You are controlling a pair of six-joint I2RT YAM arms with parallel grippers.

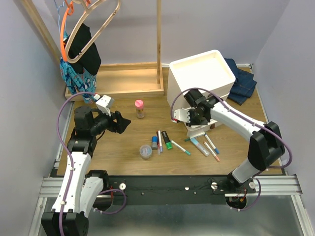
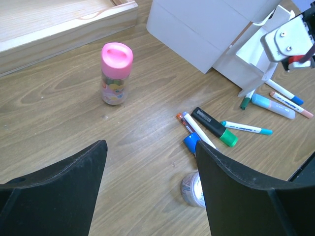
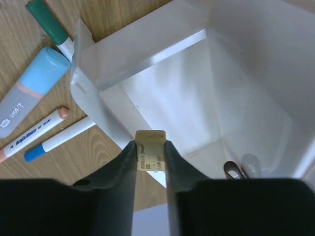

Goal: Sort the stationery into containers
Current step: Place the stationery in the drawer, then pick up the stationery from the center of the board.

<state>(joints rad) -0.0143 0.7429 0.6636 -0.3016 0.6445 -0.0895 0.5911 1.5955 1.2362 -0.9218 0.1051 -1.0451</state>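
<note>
My right gripper point(image 3: 149, 143) is shut on a small tan printed block point(image 3: 150, 150), held over the front corner of a pulled-out white drawer point(image 3: 147, 61). That drawer point(image 1: 199, 130) sticks out from the white unit point(image 1: 203, 77). Slim markers point(image 3: 37, 132) and the pale blue tube point(image 3: 34, 88) lie beside it. My left gripper point(image 2: 150, 144) hangs open over bare wood. The pink-capped bottle point(image 2: 116, 73) stands upright ahead of it. The clear tub point(image 2: 192, 189) sits by its right finger, near the black-and-green marker point(image 2: 215, 127).
A brown loop point(image 3: 235, 170) lies in the open drawer. The wooden rack base point(image 1: 128, 78) runs along the back left, with hangers and clothes point(image 1: 81, 49) above it. Folded jeans point(image 1: 243, 81) lie right of the unit. More markers point(image 1: 181, 148) are scattered mid-table.
</note>
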